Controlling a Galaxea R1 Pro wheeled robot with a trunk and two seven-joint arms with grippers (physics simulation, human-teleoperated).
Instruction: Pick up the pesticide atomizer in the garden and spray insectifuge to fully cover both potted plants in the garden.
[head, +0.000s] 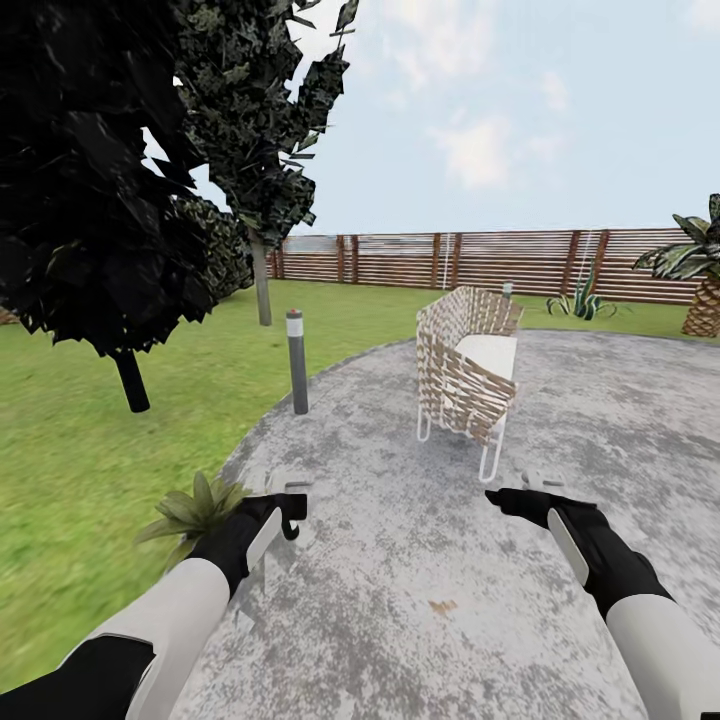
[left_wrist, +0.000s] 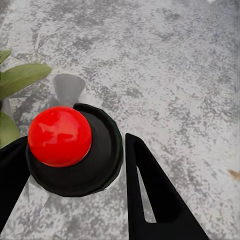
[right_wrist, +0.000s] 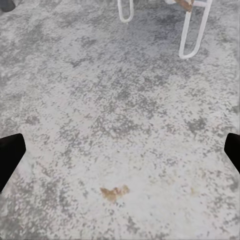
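In the head view a potted plant (head: 195, 510) is sitting at lower left beside the left gripper (head: 285, 505); in the left wrist view the fingers (left_wrist: 150, 190) are clasping the bottle (left_wrist: 75, 150), probably light, stiff and slick, around its body; in the right wrist view the right gripper (right_wrist: 120, 150) is hanging with fingers spread over the patio (right_wrist: 125, 100).

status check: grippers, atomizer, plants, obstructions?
Left gripper shut on pesticide atomizer. Right gripper open, empty. One potted plant beside left arm; second near fence, wicker chair partly between.

Head view: chair (head: 468, 372) centre on the patio (head: 420, 560), lamp (head: 296, 362) to its left, potted plant (head: 195, 508) lower left, fence (head: 470, 260) behind.
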